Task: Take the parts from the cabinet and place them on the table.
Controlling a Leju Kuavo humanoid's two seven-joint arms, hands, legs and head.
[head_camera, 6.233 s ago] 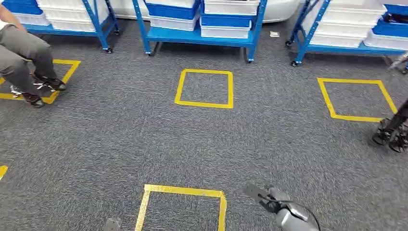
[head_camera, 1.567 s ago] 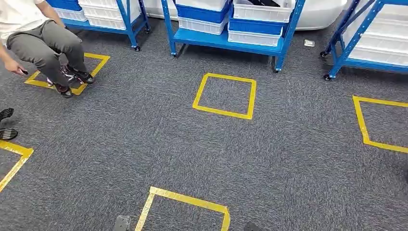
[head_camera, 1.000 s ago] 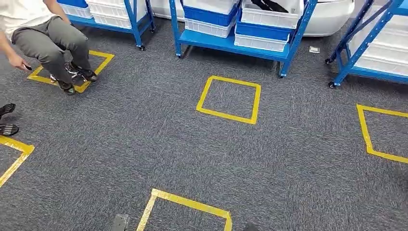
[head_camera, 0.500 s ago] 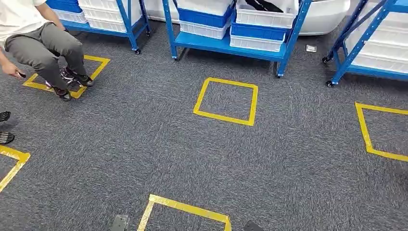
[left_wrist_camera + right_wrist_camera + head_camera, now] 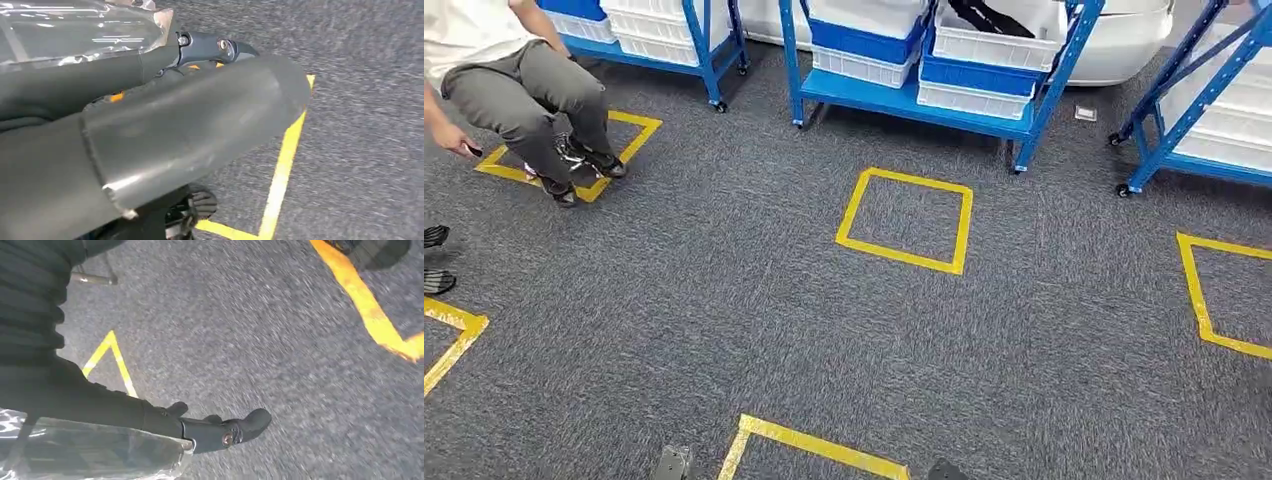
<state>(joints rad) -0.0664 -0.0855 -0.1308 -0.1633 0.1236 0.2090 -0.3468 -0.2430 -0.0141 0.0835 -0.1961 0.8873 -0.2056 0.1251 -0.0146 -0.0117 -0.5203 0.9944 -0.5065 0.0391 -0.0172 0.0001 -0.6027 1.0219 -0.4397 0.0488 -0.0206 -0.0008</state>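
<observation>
Cabinet [image 5: 924, 95]: blue wheeled rack, centre top of head view, holding six bins, four white and two blue. One white bin [image 5: 999, 40] at upper right has dark parts [image 5: 984, 15] in it. Two more blue racks flank it, one left [image 5: 674, 40], one right [image 5: 1194, 110], three in all. Yellow tape squares on the grey carpet [image 5: 754, 300]: five, counting partial ones; the full one [image 5: 907, 221] lies just in front of the cabinet. One seated person [image 5: 514, 90] upper left, feet on a tape square.

Left wrist view adds the left hand [image 5: 210, 47] over the carpet; fingers mostly hidden, can't tell its state. Right wrist view adds the right hand [image 5: 220, 430], fingers extended and apart, holding nothing.
</observation>
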